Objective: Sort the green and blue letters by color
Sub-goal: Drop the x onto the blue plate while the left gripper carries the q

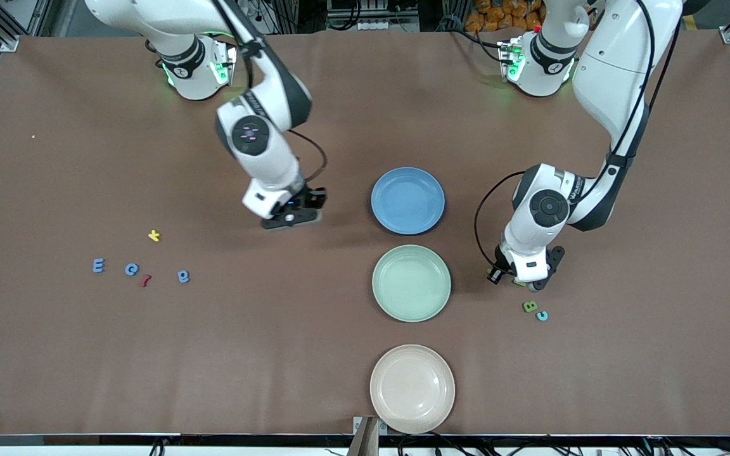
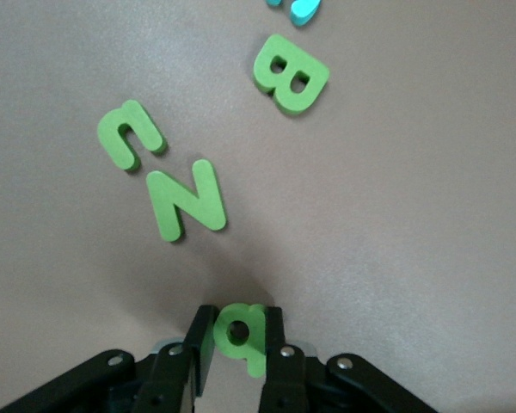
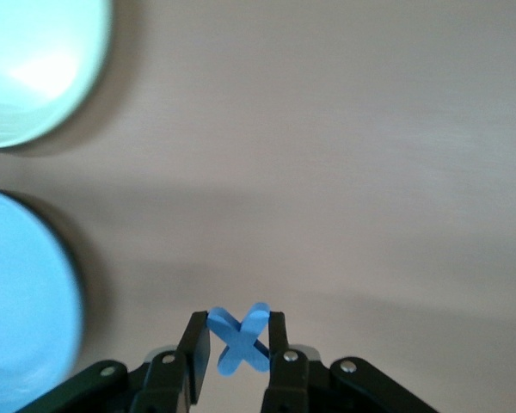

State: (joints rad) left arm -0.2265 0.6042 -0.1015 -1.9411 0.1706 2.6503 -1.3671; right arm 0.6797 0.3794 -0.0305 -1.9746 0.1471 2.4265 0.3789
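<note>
The left pincer (image 2: 239, 344) is clenched on a green letter q (image 2: 239, 331), which sits upright between the two fingers, touching both. The left pincer is low over the counter (image 1: 625, 354) toward the left arm's end, beside the green plate (image 1: 411, 283).

Three more green letters lie flat on the counter just in front of the left pincer: a green N (image 2: 186, 200), a green hooked letter (image 2: 129, 134) beside it, and a green B (image 2: 291, 73). All three are apart from the fingers and from one another. A pale turquoise c (image 2: 303, 9) lies just beside the green B; in the front view the pair lies nearer to the camera than the left pincer.

The right pincer (image 3: 239, 344) is clenched on a blue X (image 3: 238, 339), gripped between both fingers. The right pincer hangs over bare counter beside the blue plate (image 1: 407, 201), on the side toward the right arm's end.

Toward the right arm's end, three blue letters lie flat in a loose row: a blue E (image 1: 97, 265), a blue c (image 1: 131, 269) and a blue e (image 1: 183, 276). A red letter (image 1: 146, 280) lies between the blue c and the blue e. A yellow letter (image 1: 154, 235) lies farther from the camera than the row.

The blue plate, green plate and a beige plate (image 1: 412, 388) form a line along the counter's middle, the beige plate nearest the camera.
</note>
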